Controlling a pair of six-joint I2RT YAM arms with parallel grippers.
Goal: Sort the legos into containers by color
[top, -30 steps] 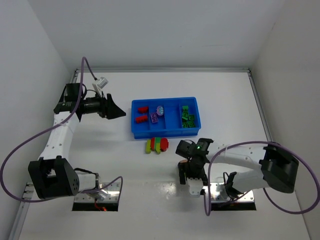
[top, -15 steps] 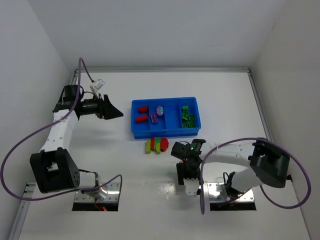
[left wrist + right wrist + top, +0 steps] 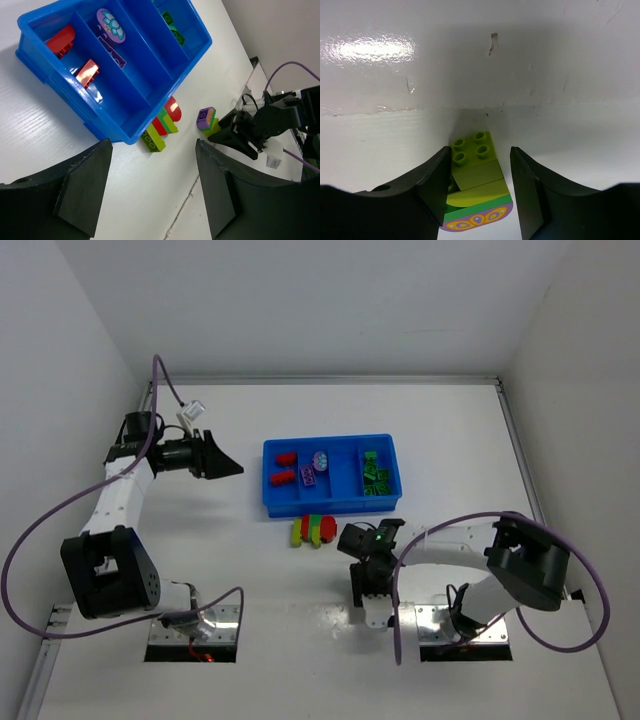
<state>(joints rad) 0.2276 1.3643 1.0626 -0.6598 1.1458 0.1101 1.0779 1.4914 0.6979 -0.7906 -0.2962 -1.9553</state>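
Sorting looks about half done: on the counter (image 3: 480,440) the blue tray (image 3: 330,509) keeps red bricks (image 3: 284,468), purple bricks (image 3: 315,468) and green bricks (image 3: 374,476) in separate compartments, a mixed cluster (image 3: 313,530) lies just near it, the right gripper (image 3: 481,155) has its jaws either side of a lime-purple cluster (image 3: 477,176) without pinching it yet, and the left gripper (image 3: 232,467) has its jaws spread and empty.

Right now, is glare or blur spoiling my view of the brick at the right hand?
Right wrist view: glare sits on the table upper left, away from the yellow-green brick, which is sharp; the right hand's fingers look sharp. Left wrist view: red bricks in the tray glint, but readable. Top view: mild sheen on the near table.
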